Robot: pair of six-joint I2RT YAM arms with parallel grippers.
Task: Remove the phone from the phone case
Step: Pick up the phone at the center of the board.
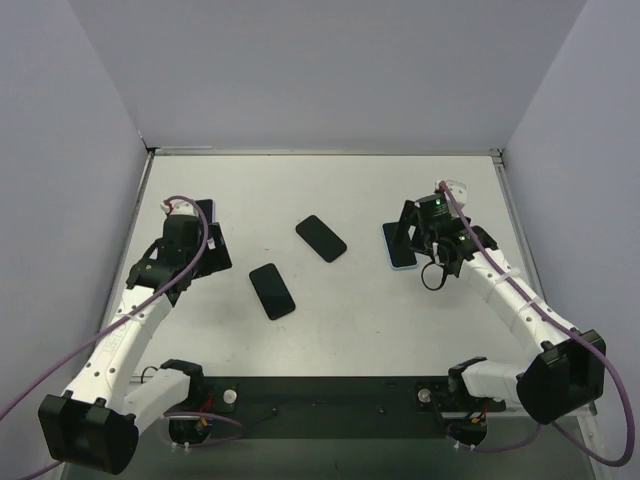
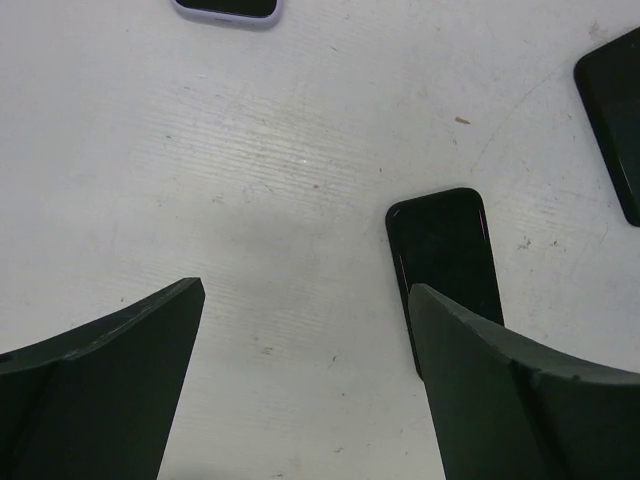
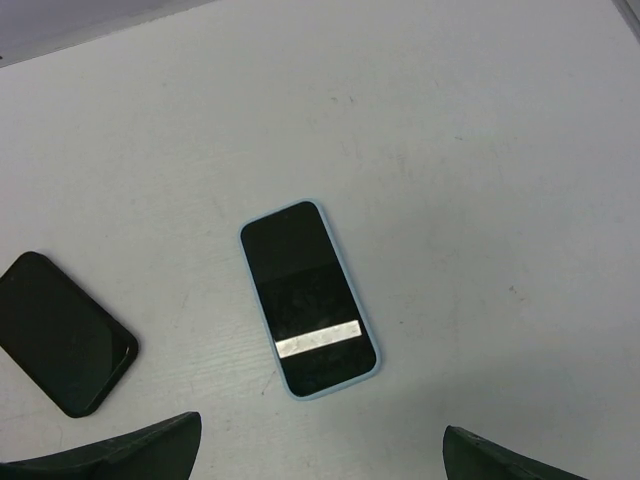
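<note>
- Right gripper (image 3: 320,428): jaws spread wide, nothing between them.
- Just ahead of it we see the cased phone (image 3: 310,298) flat on the table (image 3: 480,150), screen up, untouched. The light-blue case (image 3: 293,388) rims it all round.
- Further left of that lies a dark phone (image 3: 65,330), apart from the cased one.
- Left gripper (image 2: 305,290): also wide open and empty.
- A second dark phone (image 2: 445,260) lies flat by its right finger (image 2: 500,400), near end hidden behind it. They don't touch.
- From the top view, both dark phones sit mid-table between the arms.
</note>
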